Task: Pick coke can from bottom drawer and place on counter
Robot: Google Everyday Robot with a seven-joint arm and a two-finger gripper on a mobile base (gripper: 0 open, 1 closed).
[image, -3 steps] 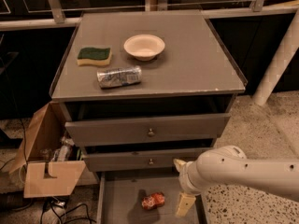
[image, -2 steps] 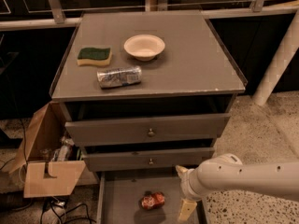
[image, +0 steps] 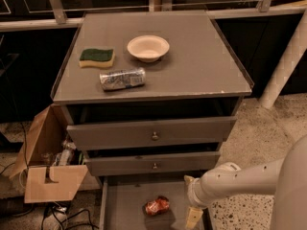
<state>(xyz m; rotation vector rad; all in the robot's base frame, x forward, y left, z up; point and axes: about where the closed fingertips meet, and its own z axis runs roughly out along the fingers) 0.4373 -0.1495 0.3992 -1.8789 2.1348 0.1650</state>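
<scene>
The coke can (image: 157, 206) lies on its side on the grey floor of the bottom drawer (image: 123, 210), low in the middle of the frame. The drawer is pulled out. The can has not moved since a second ago.

The gripper (image: 192, 200) hangs just to the right of the can, over the drawer, not touching it. Its two tan fingers (image: 194, 218) stand apart, one higher in the frame and one lower, with nothing between them. A second ago the gripper sat a bit higher, close under the middle drawer (image: 153, 163). Now it is lower and nearer the drawer floor. The white arm (image: 240, 178) has dropped too. It comes in from the lower right.

The counter (image: 192, 66) up top looks just the same as before. On it are a green and yellow sponge (image: 97, 57), a white bowl (image: 148, 47) and a silver-blue can (image: 122, 78) lying on its side. The top drawer (image: 151, 133) is out a little. A brown cardboard box (image: 48, 186) stands on the floor at the left.
</scene>
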